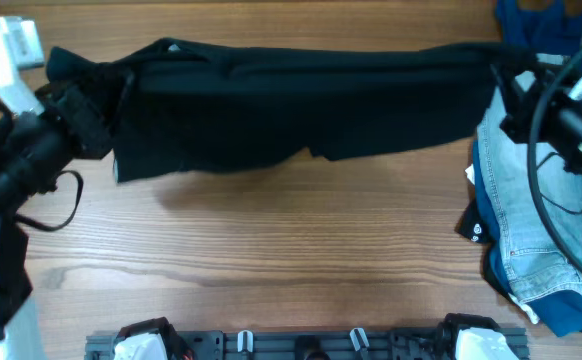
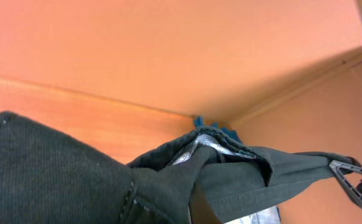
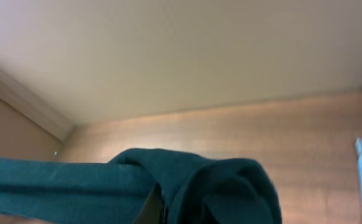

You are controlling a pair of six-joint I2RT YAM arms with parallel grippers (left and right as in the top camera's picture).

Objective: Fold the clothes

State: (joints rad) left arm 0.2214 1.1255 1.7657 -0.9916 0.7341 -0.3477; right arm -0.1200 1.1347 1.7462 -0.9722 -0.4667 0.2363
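The black garment [image 1: 301, 100] hangs stretched across the far half of the table, held up at both ends. My left gripper [image 1: 89, 112] is shut on its left end, and my right gripper [image 1: 511, 92] is shut on its right end. In the left wrist view the bunched black fabric [image 2: 106, 186] fills the bottom and hides the fingers; a pale grey inner patch [image 2: 196, 149] shows in its folds. In the right wrist view the dark fabric [image 3: 187, 186] drapes over the jaws and hides them.
Light blue denim jeans [image 1: 521, 215] lie in a pile on the right side of the table, over a bright blue cloth [image 1: 571, 305]. More blue cloth [image 1: 536, 22] sits at the far right corner. The wooden table [image 1: 271, 250] runs to a rail at the front edge.
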